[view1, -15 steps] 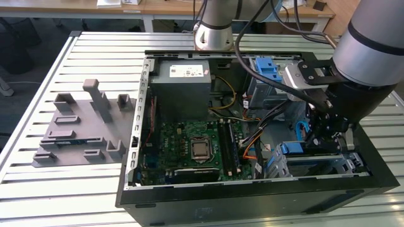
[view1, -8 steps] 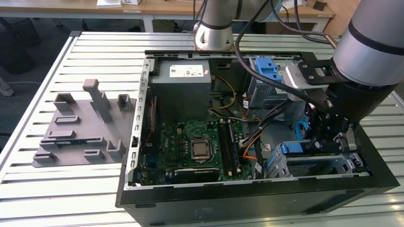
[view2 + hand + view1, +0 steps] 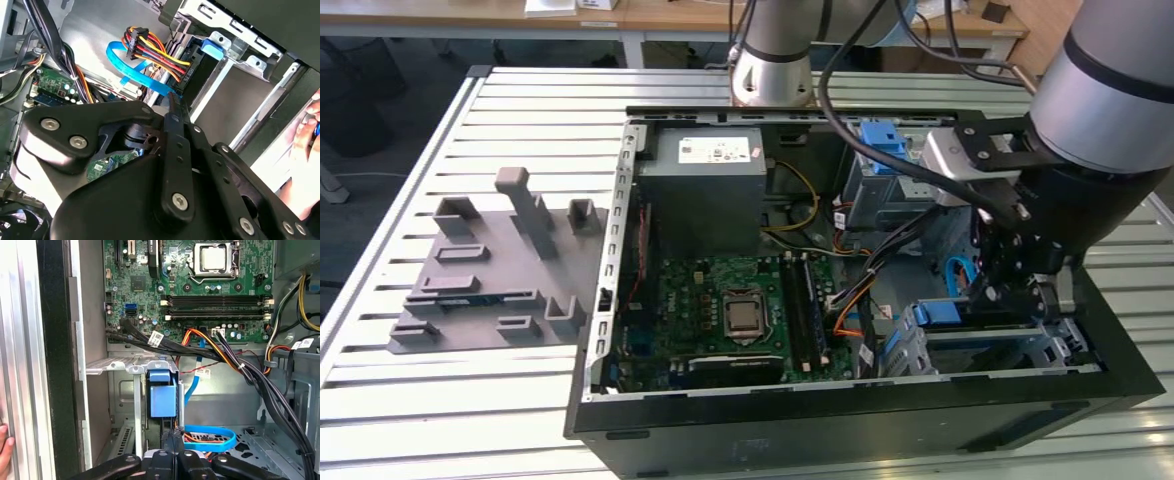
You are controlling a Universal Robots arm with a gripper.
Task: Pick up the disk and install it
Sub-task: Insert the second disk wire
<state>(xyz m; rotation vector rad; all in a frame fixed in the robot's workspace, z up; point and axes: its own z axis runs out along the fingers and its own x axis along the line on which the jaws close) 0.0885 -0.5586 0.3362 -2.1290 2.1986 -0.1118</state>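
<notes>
- While the arm reaches into the open computer case (image 3: 854, 420) on the slatted tabletop (image 3: 520, 110), the claw (image 3: 1003, 303) hangs over the drive cage (image 3: 1014, 345) in the case corner at the exterior view's right.
- Claw tips (image 3: 173, 437) pressed together in both wrist views, nothing seen between them; they sit just beside the disk's cabled end.
- Disk (image 3: 162, 397) is seated in the silver cage (image 3: 125, 367). Only its blue frame end and a dark edge show.
- Its long axis runs down into the bay, blue end toward the motherboard (image 3: 200, 290). Its label is hidden.
- Orange-red-yellow power leads (image 3: 150, 50) and a flat blue data cable (image 3: 135, 67) meet the disk (image 3: 211, 48).
- Writing: white sticker (image 3: 716, 152) on the grey power supply box (image 3: 707, 200), small white tags (image 3: 156, 338) on the black cables. The print is too small to read.
- Grey moulded fixture (image 3: 480, 270) lies on the tabletop, right beside the case.
- A person's hand (image 3: 305, 135) rests at the case's outer wall.
</notes>
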